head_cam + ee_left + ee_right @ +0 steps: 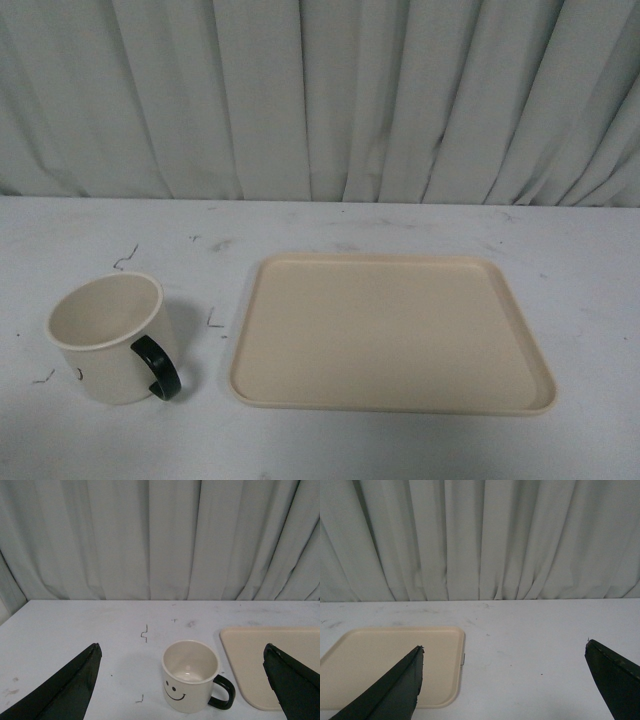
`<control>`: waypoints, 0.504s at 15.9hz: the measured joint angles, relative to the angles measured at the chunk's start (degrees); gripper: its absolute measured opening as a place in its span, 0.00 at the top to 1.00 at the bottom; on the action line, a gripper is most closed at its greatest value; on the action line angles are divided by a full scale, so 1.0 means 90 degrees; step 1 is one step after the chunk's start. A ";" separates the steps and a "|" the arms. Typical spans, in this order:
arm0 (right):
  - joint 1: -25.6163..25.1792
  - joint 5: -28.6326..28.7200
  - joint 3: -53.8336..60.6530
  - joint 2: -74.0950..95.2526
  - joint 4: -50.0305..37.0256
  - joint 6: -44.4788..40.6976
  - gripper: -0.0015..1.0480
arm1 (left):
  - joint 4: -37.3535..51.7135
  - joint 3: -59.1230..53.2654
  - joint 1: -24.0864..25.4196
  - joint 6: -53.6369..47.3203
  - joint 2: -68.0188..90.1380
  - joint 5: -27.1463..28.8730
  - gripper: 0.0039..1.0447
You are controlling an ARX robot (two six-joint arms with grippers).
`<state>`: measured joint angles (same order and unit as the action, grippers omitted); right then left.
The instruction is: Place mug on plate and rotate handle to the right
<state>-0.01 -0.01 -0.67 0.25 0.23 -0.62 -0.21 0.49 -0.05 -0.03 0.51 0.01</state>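
Mug [105, 340]: upright on the table [420, 225], off the plate, clear of both sets of fingers

Curtain [320, 100]: pale, pleated, behind the table's far edge

Plate [390, 330]: beige, flat on the table beside the mug, a gap between them. One corner lies ahead of one left finger; in the right wrist view one right finger overlaps its near edge

Left gripper [181, 646]: fingers [70, 690] spread wide. The mug sits ahead of the tips, between the two fingers, its smiley facing the gripper

Right gripper [503, 646]: fingers spread wide, bare table between them

Handle [157, 365]: dark loop on the mug's plate side, angled toward the front camera
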 joint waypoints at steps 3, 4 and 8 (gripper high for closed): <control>0.0000 0.0000 0.0000 -0.0002 0.0000 0.0000 0.06 | 0.0000 0.0000 0.0000 0.0000 0.0000 0.0000 0.06; 0.0000 0.0000 0.0000 -0.0002 0.0000 0.0000 0.06 | 0.0000 0.0000 0.0000 0.0000 0.0000 0.0000 0.06; 0.0000 0.0000 0.0000 -0.0002 0.0000 0.0000 0.06 | 0.0007 0.0000 -0.0002 0.0000 0.0002 0.0010 0.06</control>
<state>-0.01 -0.01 -0.67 0.23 0.23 -0.62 -0.14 0.49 -0.08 -0.03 0.54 0.10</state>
